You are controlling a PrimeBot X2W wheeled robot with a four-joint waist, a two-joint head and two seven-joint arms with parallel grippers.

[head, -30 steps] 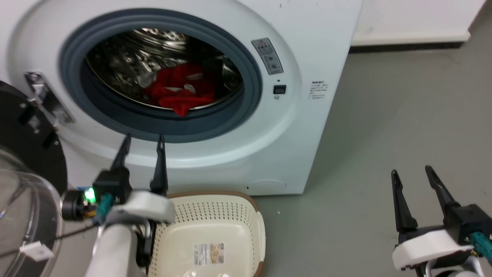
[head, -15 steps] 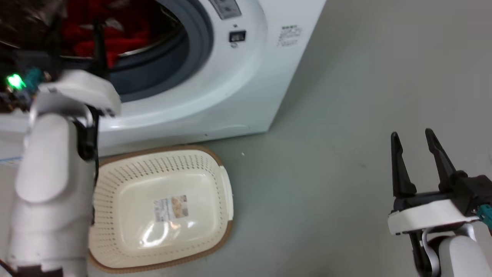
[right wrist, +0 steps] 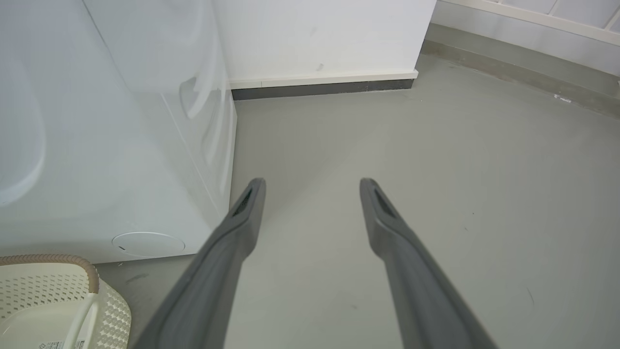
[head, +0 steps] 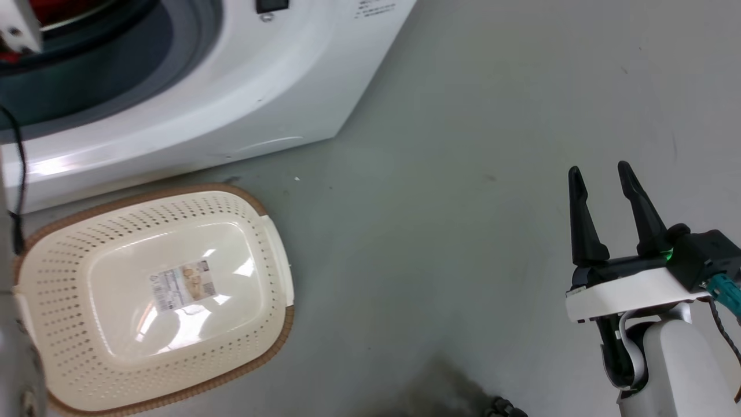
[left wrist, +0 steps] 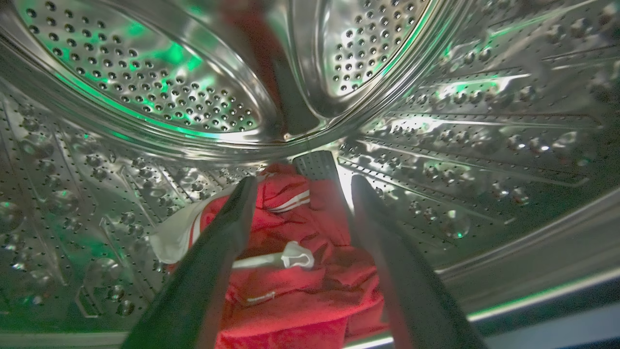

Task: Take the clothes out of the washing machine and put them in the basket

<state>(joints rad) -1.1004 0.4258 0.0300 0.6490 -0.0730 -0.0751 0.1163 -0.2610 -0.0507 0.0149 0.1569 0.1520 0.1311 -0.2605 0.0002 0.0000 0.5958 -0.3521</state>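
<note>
In the left wrist view my left gripper point(left wrist: 304, 180) is open inside the perforated steel drum point(left wrist: 145, 97) of the washing machine. Its two fingers reach down on either side of the clothes point(left wrist: 300, 295), a crumpled red garment with white trim on the drum's bottom. Whether they touch it I cannot tell. The head view shows the washing machine point(head: 243, 87) at the top left and the cream basket point(head: 52, 255) on the floor in front of it, with nothing in it but its label. My right gripper point(head: 599, 169) hangs open over bare floor at the right.
Grey floor point(head: 463, 174) stretches to the right of the machine. In the right wrist view my right gripper point(right wrist: 312, 182) points past the machine's side panel point(right wrist: 121, 145) toward a white wall with a dark skirting point(right wrist: 319, 87). The basket's rim point(right wrist: 48, 259) shows at the lower left.
The head camera has swung down and to the right. My left arm has moved from beside the basket and gone in through the porthole. The right gripper stays open.
</note>
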